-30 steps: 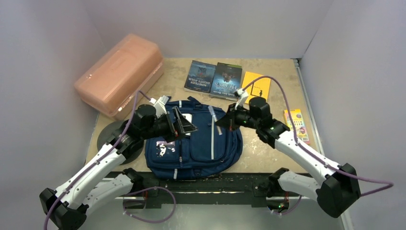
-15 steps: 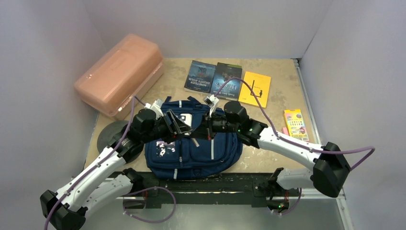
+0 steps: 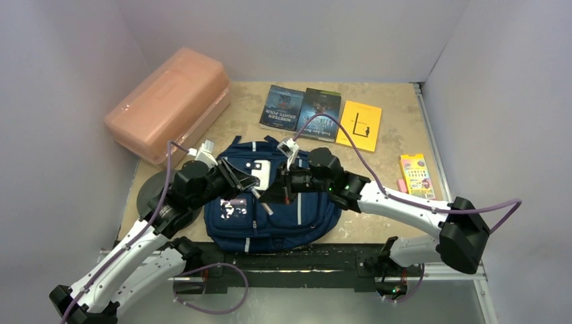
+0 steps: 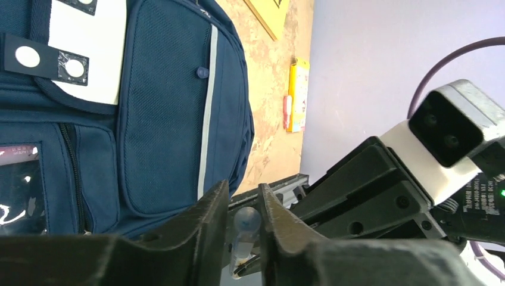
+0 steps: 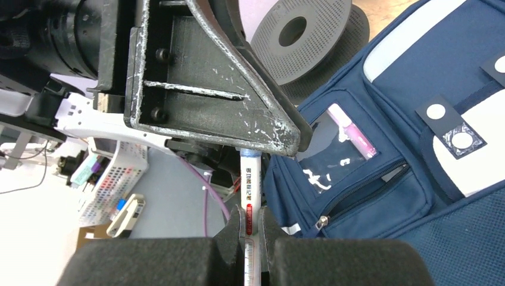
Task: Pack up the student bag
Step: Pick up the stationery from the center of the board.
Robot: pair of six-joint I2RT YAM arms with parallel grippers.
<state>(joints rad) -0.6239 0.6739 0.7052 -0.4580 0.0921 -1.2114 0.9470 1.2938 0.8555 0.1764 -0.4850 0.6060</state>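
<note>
The bag (image 3: 310, 216) lies flat, front up, at the near edge of the worktop (image 3: 378, 216), left of centre. The two grippers meet above it. The right gripper (image 5: 250, 217) is clamped on a white pen (image 5: 249, 190). The left gripper (image 4: 245, 208) has its jaws set closely around the pen's other end; whether they grip it cannot be determined. Three books (image 3: 318, 111) lie along the far edge.
</note>
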